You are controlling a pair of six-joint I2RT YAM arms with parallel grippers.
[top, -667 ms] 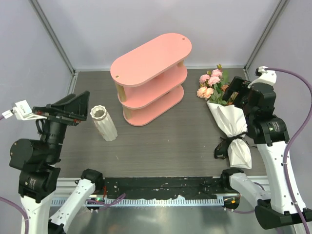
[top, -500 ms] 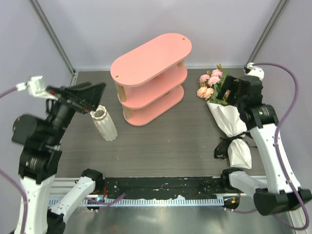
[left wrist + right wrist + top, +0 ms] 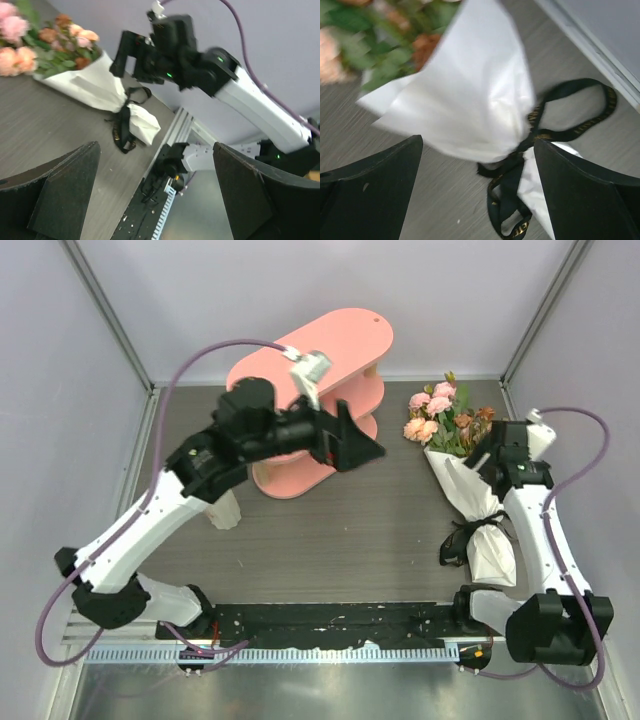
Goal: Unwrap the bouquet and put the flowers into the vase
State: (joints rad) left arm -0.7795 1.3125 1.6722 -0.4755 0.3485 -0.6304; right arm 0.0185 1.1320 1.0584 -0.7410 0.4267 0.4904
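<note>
Beneath both pincers, dark wood-grain table (image 3: pixel 350 530). Behind the left pincer (image 3: pixel 365 445), partly masked by its arm, pink three-tier shelf (image 3: pixel 350 335); judged to play no part in the task.

Directly under the right pincer (image 3: pixel 488 458), bouquet (image 3: pixel 478 502): lay flat on the table, blooms pointed away from the arm bases, tail toward them. Filled the space between the right fingers (image 3: pixel 375 185) with its white paper cone (image 3: pixel 470 95). Contact between fingers and paper could not be told.

Back along the left arm, well apart from its pincer and partly hidden under the forearm, vase (image 3: pixel 225 515): stood upright near the foot of the shelf, on the opposite side of the table from the bouquet.

Just beyond the right pincer, at the mouth of the cone, flowers (image 3: pixel 437 412): wrapped, none loose. On the base side of the right pincer, black ribbon (image 3: pixel 560 125): tied in a bow round the neck of the cone.

Left pincer: spread wide, held nothing, aimed across the table toward the bouquet, well apart from it. Right pincer: spread wide, held nothing.

Step in hand, by judgement: approach for unwrapping; bow not yet undone, vase not yet filled. Next move, by judgement: called for pinning the cone with one pincer and closing the other on a loose ribbon end, then pulling the bow open. Demanded a fine grip on thin ribbon lying against the table, without dragging the whole bunch.
</note>
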